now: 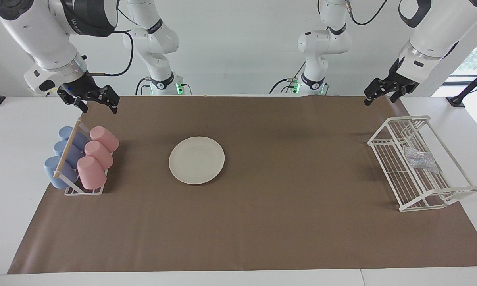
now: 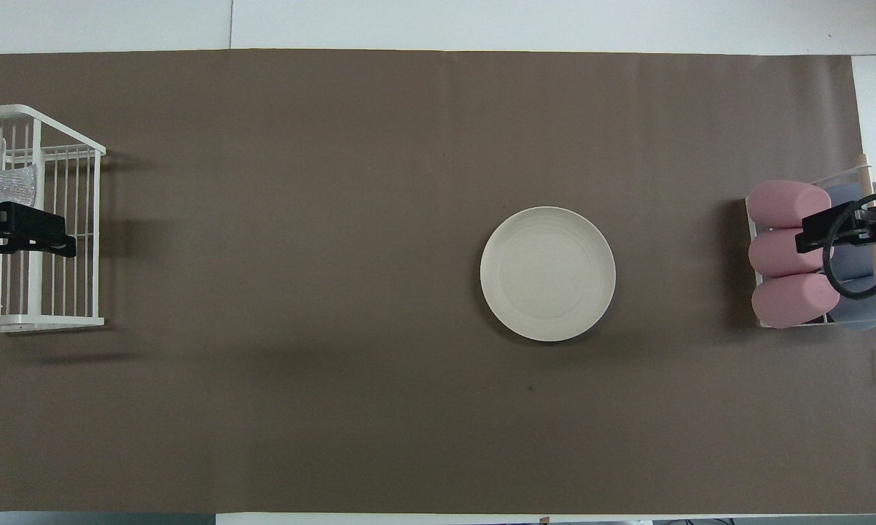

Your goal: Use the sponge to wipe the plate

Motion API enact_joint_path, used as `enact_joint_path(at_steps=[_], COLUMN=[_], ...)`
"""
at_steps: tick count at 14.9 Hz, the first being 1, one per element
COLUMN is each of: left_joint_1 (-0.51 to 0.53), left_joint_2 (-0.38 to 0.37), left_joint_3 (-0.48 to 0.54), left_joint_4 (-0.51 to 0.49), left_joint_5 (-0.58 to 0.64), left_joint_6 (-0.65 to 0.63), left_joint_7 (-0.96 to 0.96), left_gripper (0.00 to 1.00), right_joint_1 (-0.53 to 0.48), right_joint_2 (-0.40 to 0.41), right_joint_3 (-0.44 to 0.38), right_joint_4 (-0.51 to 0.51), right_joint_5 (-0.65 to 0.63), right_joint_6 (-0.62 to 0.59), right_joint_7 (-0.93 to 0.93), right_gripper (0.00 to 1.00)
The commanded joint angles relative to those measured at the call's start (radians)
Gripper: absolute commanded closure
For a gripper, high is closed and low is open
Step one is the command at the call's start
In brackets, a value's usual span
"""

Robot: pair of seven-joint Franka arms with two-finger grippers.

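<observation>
The cream-white plate (image 1: 197,160) (image 2: 547,273) lies flat on the brown mat, a little to the right arm's side of the middle, with nothing on it. The sponge (image 1: 421,159) (image 2: 1,186), a silvery wrinkled wad, lies in the white wire rack (image 1: 408,118) (image 2: 44,319) at the left arm's end. My left gripper (image 1: 379,99) hangs open and empty in the air over that rack, clear of the sponge. My right gripper (image 1: 97,105) hangs open and empty over the cup holder, well away from the plate.
A small holder (image 1: 83,191) at the right arm's end carries three pink cups (image 1: 91,171) (image 2: 788,251) and three blue cups (image 1: 58,171) lying on their sides. The brown mat (image 1: 286,222) covers most of the white table.
</observation>
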Motion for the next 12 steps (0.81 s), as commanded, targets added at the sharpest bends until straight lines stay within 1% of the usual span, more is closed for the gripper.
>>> enact_joint_path(at_steps=[1, 6, 9, 12], left_joint_1=[-0.002, -0.002, -0.002, -0.002], left_joint_2=[-0.008, -0.008, -0.008, -0.012], left_joint_3=[0.008, 0.008, 0.007, 0.008], left_joint_4=[-0.003, -0.004, -0.010, -0.023], left_joint_5=[-0.014, -0.014, -0.014, -0.012], left_joint_6=[0.013, 0.015, 0.048, 0.053], left_joint_7=[0.001, -0.002, -0.014, -0.028], left_gripper=[0.00, 0.00, 0.00, 0.00], right_joint_1=[-0.005, -0.005, -0.005, -0.005], right_joint_2=[-0.008, -0.008, -0.008, -0.008], right_joint_3=[0.006, 0.006, 0.006, 0.006], right_joint_4=[-0.001, -0.001, -0.001, -0.001], right_joint_5=[-0.001, -0.001, -0.001, -0.001], right_joint_6=[-0.013, -0.013, -0.013, -0.013], right_joint_7=[0.019, 0.019, 0.019, 0.019], right_gripper=[0.00, 0.00, 0.00, 0.00])
